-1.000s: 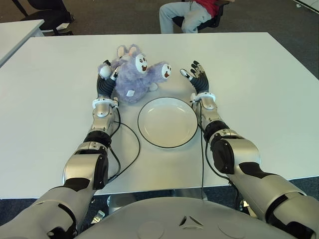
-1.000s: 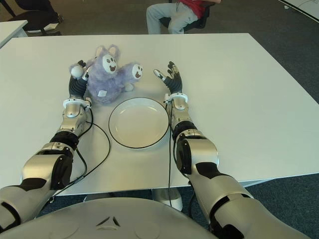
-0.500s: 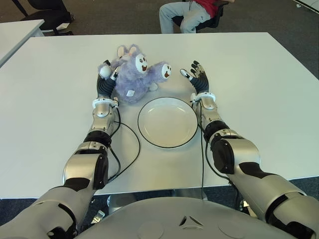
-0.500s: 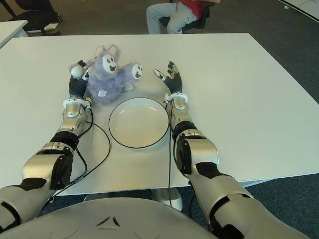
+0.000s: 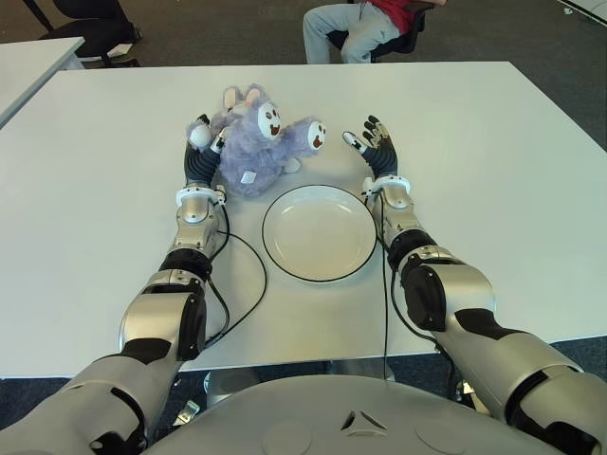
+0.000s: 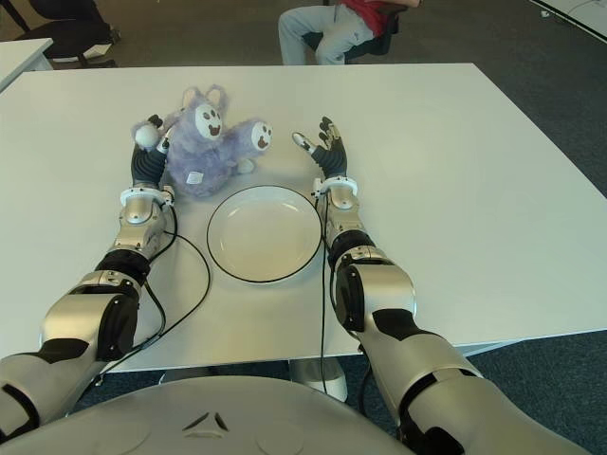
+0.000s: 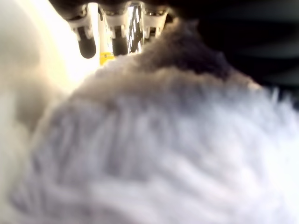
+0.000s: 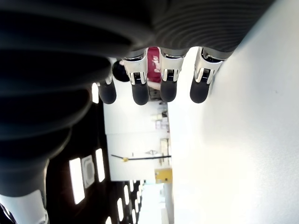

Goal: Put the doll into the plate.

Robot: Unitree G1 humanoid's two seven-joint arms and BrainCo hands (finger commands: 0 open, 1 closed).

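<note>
A fluffy purple doll [image 5: 254, 142] with white paws lies on the white table [image 5: 493, 180], just behind the empty white plate [image 5: 319, 232]. My left hand [image 5: 199, 156] stands at the doll's left side, palm against its fur, with one white paw between the thumb and fingers. In the left wrist view the fur [image 7: 163, 149] fills the picture and the fingers [image 7: 119, 28] reach out straight past it. My right hand [image 5: 373, 142] is open to the right of the doll's foot, a small gap between them; its fingers [image 8: 140, 91] are extended and hold nothing.
A black cable [image 5: 242, 284] loops over the table between my left arm and the plate. A seated person [image 5: 356, 24] is behind the far edge. Another table [image 5: 28, 62] and a chair [image 5: 90, 28] stand at the far left.
</note>
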